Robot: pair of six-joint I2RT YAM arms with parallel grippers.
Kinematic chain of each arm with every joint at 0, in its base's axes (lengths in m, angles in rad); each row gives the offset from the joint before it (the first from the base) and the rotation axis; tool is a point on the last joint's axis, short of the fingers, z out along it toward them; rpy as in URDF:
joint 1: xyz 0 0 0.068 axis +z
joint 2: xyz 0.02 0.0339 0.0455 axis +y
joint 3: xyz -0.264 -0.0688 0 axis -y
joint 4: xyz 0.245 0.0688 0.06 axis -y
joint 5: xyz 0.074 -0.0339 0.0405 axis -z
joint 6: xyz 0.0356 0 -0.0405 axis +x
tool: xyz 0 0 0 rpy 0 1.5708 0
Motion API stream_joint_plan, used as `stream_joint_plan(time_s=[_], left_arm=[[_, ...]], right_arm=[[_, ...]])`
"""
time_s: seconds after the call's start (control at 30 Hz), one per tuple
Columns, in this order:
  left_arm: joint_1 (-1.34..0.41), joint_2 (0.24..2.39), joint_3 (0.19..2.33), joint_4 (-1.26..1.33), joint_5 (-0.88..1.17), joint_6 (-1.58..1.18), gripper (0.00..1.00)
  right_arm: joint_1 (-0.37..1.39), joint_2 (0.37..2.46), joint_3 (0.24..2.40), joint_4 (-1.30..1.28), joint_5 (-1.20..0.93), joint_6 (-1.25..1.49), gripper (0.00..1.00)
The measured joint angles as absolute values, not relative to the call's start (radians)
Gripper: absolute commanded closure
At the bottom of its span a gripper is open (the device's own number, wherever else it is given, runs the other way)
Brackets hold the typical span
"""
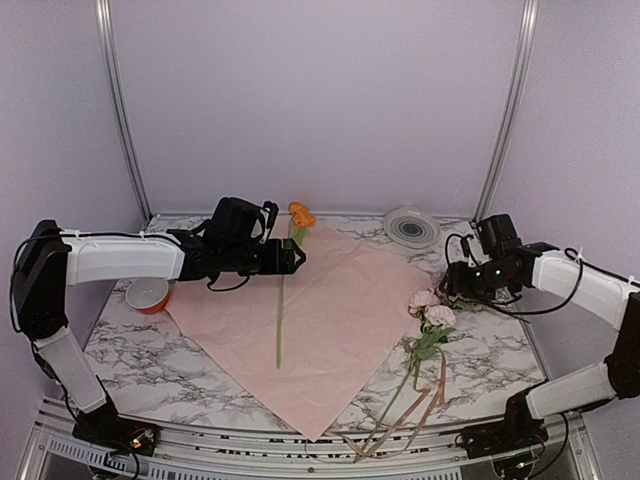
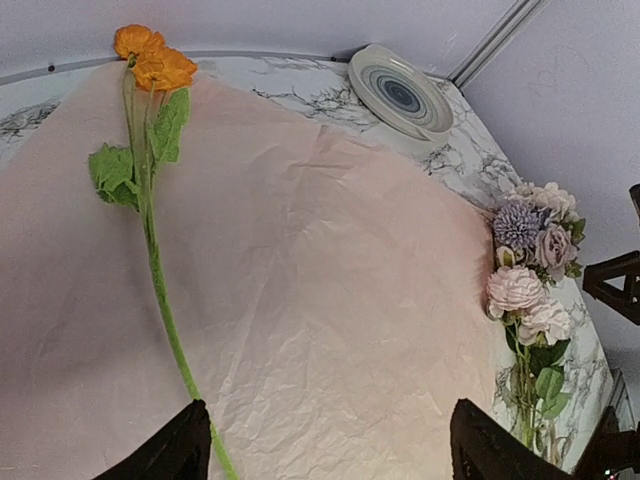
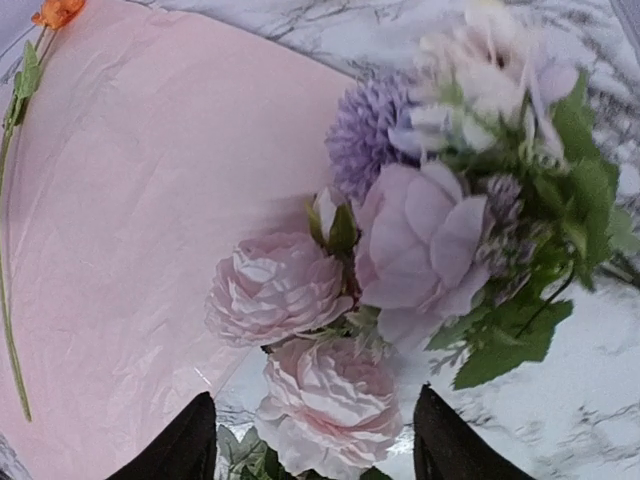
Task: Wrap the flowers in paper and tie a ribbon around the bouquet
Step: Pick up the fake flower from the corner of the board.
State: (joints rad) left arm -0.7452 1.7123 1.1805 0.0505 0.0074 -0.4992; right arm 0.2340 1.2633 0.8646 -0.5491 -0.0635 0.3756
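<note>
The pale pink paper (image 1: 340, 320) lies spread flat as a diamond on the marble table. An orange bloom (image 1: 300, 214) on a long green stem (image 2: 160, 290) rests on the sheet's left half. My left gripper (image 1: 298, 257) hovers over that stem, open, with the stem in view between its fingertips. Pale pink roses (image 1: 432, 308) with a lilac bloom lie at the paper's right corner. My right gripper (image 3: 315, 445) stands just over them, its fingers apart on either side of the lowest rose (image 3: 335, 410), not touching it. Tan ribbon (image 1: 405, 425) trails by the rose stems near the front edge.
A round white-grey disc (image 1: 411, 227) sits at the back right of the table. A white bowl, orange outside (image 1: 148, 294), stands under my left forearm at the paper's left corner. Metal posts and walls close in the back and both sides.
</note>
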Motion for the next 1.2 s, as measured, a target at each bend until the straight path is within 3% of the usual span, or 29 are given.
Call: stream_joint_plan(time_s=[0.17,0.33,0.47,0.6,0.73,1.2], left_arm=[[-0.765,1.719,1.181,0.039,-0.001,-0.464,0.17],[-0.768,1.74,1.183,0.023,-0.001,-0.454,0.17],[-0.768,1.746,1.183,0.018,-0.001,-0.446,0.17],[-0.768,1.748,1.194,0.013,-0.001,-0.442,0.17],[-0.768,1.748,1.199,0.012,-0.001,-0.437,0.17],[-0.819,1.692,1.123,0.09,-0.007,-0.367,0.22]], right_arm=[[0.281,1.282,0.758,-0.521,-0.089,0.447,0.26],[0.29,1.377,0.728,-0.444,-0.106,0.483,0.3],[0.294,1.436,0.71,-0.394,-0.098,0.49,0.5],[0.294,1.456,0.698,-0.365,-0.083,0.491,0.8],[0.295,1.445,0.706,-0.362,-0.053,0.472,0.97],[0.295,1.096,0.923,-0.498,-0.049,0.247,1.0]])
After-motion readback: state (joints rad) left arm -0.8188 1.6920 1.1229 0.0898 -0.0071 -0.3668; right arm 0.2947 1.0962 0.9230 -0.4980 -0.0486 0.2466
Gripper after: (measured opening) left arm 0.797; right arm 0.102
